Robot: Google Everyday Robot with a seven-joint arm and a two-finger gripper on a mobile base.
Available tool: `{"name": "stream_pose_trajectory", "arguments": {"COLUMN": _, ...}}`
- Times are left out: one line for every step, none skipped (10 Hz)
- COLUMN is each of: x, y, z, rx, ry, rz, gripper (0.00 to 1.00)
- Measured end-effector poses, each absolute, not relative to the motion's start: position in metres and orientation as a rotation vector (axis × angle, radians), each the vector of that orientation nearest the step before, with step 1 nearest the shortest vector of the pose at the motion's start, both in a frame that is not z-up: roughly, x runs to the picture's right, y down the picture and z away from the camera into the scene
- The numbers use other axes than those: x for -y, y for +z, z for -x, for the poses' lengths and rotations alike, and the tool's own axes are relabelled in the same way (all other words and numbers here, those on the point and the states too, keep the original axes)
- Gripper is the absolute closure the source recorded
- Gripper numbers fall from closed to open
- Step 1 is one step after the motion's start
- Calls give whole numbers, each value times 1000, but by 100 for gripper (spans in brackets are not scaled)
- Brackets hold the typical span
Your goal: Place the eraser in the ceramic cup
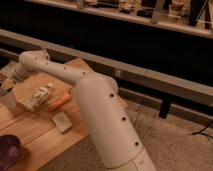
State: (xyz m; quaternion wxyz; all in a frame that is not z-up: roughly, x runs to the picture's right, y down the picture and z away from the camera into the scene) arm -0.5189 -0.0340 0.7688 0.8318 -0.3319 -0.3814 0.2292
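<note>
Arm [95, 105] bent left — tool [5, 82] over table edge [60, 150]

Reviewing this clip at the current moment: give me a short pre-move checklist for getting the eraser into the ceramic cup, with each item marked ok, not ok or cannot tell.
1. Gripper located: cannot tell. The arm reaches to the left edge of the camera view; the gripper is out of sight there.
2. Eraser located: cannot tell. No small black block is visible.
3. Ceramic cup located: cannot tell. Only a pale shape shows at the left edge.
4. Eraser in the cup: cannot tell.
5. Other items apart from the arm: ok. The white tube, orange pen, beige block and purple bowl lie on the wooden table.
</note>
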Motion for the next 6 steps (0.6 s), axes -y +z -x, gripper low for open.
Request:
{"name": "stream_pose_trajectory", "arguments": {"x": 36, "y": 767, "z": 520, "rx": 804, "ry": 474, "rz": 696, "gripper": 100}}
{"name": "stream_pose_trajectory", "arguments": {"x": 37, "y": 765, "z": 523, "rx": 804, "ry": 468, "rz": 695, "gripper": 100}}
{"name": "stream_pose_trajectory", "arguments": {"x": 38, "y": 763, "z": 525, "rx": 804, "ry": 463, "rz": 696, "gripper": 100}}
{"name": "stream_pose_trajectory", "arguments": {"x": 38, "y": 761, "z": 526, "rx": 809, "ry": 465, "rz": 704, "gripper": 100}}
{"name": "stream_pose_trajectory", "arguments": {"x": 36, "y": 759, "z": 528, "rx": 815, "ry": 471, "rz": 719, "gripper": 100}}
{"name": "stream_pose_trajectory", "arguments": {"x": 34, "y": 758, "z": 530, "rx": 822, "ry": 479, "rz": 732, "gripper": 100}}
